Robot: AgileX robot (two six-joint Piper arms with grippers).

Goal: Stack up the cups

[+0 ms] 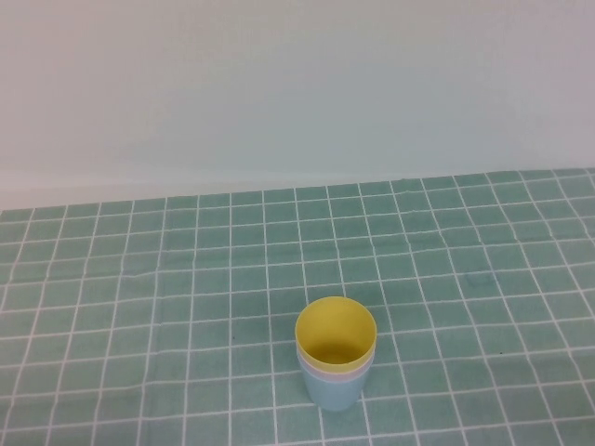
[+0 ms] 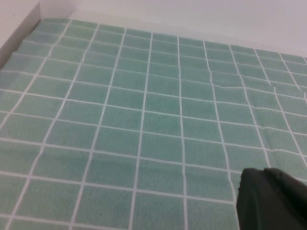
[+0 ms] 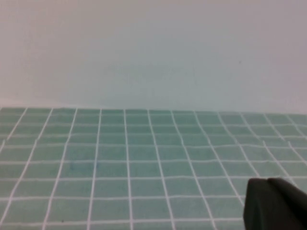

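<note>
Left gripper (image 2: 271, 199): only a dark, matte, rounded corner showing in the left wrist view, low over the checked cloth (image 2: 144, 120); finger state impossible to tell. Right gripper (image 3: 276, 203): likewise a blunt black lump at the edge of the right wrist view, above the same cloth; opening not visible. Neither gripper visible from the high view, neither near the cups.

Three smooth, tapered plastic tumblers nested upright near the front middle of the table: yellow cup (image 1: 336, 330) innermost, round mouth open upward; pink cup (image 1: 316, 369) showing only as a thin pale band beneath the yellow rim; blue cup (image 1: 333, 394) outermost, standing on the cloth.

Cloth green with a white grid, slightly wrinkled, against a plain pale wall (image 1: 297, 84).
</note>
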